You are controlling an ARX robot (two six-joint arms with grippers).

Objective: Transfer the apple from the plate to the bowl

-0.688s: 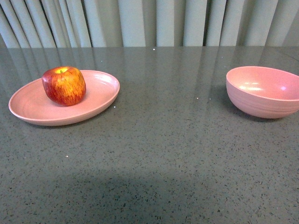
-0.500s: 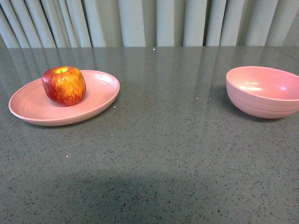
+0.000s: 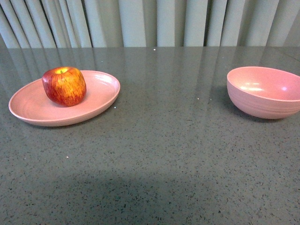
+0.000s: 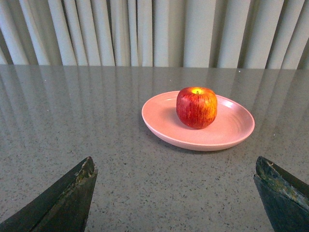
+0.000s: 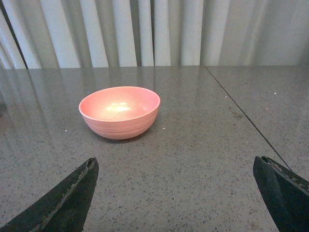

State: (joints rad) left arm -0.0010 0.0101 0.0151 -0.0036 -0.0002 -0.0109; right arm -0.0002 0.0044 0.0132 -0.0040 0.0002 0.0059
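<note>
Round red apple point(image 3: 64, 86), yellow-orange streaked, upright with yellow-green stem dimple on top. Resting on shallow oval pink plate point(image 3: 28, 110), apparently a little back of its centre, over at left. Deep round pink bowl point(image 3: 262, 105) well apart at right, upright, mouth up, outer wall faintly ridged, glossy highlights inside.

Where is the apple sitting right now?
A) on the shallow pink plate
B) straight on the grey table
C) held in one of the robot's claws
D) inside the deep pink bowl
A: the apple rests on the plate at the left, and the bowl at the right has nothing in it.
</note>
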